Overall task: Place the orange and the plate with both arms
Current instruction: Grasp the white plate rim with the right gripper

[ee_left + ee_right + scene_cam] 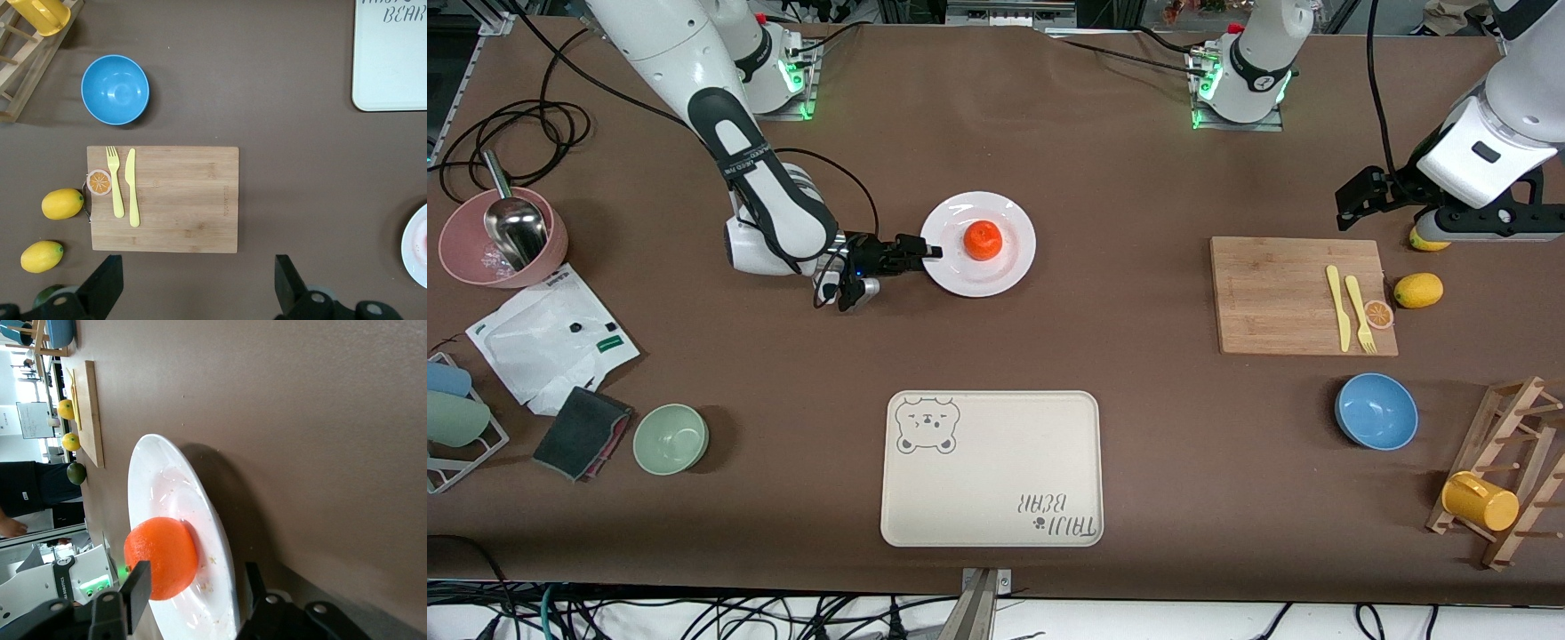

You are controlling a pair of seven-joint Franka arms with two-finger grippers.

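A: Brown table. What's by the right gripper?

B: White plate, rim at its fingertips. Cream tray nearer the camera.

A: Under the left gripper?

B: Cutting board, two lemons beside it, blue bowl nearby.

Right arm stretched low across the table, right pincer lying sideways, fingers apart, left arm raised at its own end of the table, left pincer wide open, waiting
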